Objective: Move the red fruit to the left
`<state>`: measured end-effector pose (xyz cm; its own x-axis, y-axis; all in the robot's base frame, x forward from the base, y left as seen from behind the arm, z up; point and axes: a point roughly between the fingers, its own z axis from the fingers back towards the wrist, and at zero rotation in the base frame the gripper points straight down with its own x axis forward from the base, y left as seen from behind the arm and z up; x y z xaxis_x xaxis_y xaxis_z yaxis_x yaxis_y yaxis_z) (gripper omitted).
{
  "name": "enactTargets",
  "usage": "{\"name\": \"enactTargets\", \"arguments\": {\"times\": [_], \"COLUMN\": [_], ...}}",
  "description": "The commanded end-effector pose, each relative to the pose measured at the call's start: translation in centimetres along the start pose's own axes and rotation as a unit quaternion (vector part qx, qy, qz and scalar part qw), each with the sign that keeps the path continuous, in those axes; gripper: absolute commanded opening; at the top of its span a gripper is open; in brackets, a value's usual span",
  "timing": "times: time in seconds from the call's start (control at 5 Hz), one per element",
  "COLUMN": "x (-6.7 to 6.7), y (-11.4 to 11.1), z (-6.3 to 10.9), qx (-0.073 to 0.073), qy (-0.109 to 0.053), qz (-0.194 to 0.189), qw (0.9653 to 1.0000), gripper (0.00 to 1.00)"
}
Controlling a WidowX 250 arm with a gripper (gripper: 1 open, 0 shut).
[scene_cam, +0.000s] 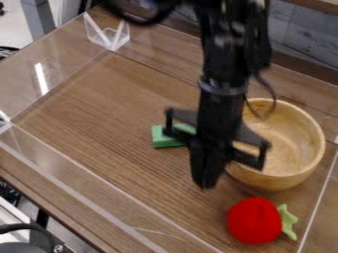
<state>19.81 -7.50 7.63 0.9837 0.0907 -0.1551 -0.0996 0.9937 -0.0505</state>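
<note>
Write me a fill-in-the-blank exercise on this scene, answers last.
The fruit near the front edge is coloured ____.
The round wooden container partly behind the arm is a ____.
The small block partly hidden by the arm is coloured ____.
The leafy cap is coloured ____.
Missing words: red; bowl; green; green.
</note>
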Motion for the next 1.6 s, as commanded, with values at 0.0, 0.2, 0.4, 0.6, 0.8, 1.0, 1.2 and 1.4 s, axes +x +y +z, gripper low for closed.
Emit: {"name": "enactTargets", "arguments": {"times": [0.0, 0.2, 0.4, 0.6, 0.8, 1.0, 1.2, 1.4], "x": [-0.2, -0.3, -0.1, 0.1, -0.2, -0.5, -0.6, -1.0], "y": [0.5, 0.9, -0.2, -1.4, -2.0, -2.6, -2.8, -2.6], "z": [-1.1, -1.7, -2.4, -3.5, -3.7, -3.6, -3.6, -4.7], "qx": [-0.014, -0.020, -0.023, -0.025, -0.030, -0.038, -0.045, -0.051], "qy": [-0.030, -0.048, -0.057, -0.065, -0.076, -0.088, -0.104, -0.115], "qz": [0.009, 0.005, -0.027, -0.061, -0.063, -0.067, -0.066, -0.054], "qw": [0.9994, 0.9986, 0.9978, 0.9957, 0.9946, 0.9931, 0.9914, 0.9906], "gripper": [0.00, 0.00, 0.00, 0.00, 0.00, 0.00, 0.00, 0.00]}}
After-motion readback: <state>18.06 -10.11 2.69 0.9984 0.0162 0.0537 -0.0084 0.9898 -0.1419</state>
